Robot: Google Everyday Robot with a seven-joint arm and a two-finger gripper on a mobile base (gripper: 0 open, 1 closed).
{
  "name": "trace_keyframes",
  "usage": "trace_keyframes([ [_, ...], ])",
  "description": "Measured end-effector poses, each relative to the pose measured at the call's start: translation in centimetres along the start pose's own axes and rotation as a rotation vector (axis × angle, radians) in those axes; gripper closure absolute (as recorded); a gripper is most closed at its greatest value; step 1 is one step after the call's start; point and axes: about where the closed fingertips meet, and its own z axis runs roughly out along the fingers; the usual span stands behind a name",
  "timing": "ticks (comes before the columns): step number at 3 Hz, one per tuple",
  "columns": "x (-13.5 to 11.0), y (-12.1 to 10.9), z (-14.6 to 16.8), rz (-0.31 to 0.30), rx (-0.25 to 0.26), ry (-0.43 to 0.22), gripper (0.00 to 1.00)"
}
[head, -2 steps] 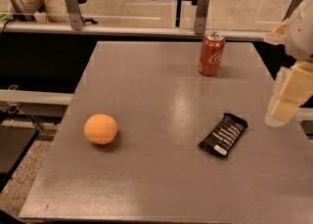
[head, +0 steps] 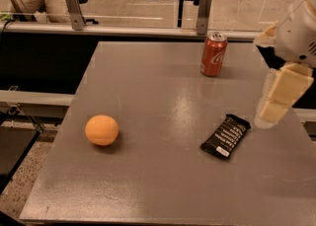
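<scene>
First, the count: three things on one grey tabletop (head: 158,180), one of each kind. The tabletop is flat and faintly speckled, with a dull sheen.

Near left: one orange (head: 101,130), round, matte, dimpled skin, standing alone and well apart from the rest.

Near right: one candy bar (head: 225,136), a flat oblong in a glossy black wrapper with pale print, lying slantwise.

Just right of the bar, not touching it: the gripper (head: 270,111), made of cream, blocky plastic segments, hanging over the tabletop's right edge. It is open.

Far right-centre: one soda can (head: 214,54), a red metal cylinder with a silver top, upright.

Beyond the far edge: two upright metal posts (head: 204,5).
</scene>
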Motion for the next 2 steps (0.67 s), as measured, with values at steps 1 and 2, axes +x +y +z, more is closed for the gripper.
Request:
trace_keyframes([
  [1, -4.8, 1.2, 3.1, -0.042, -0.052, -0.075, 0.0],
  [2, -7.5, 1.9, 4.8, -0.068, -0.077, -0.104, 0.0],
])
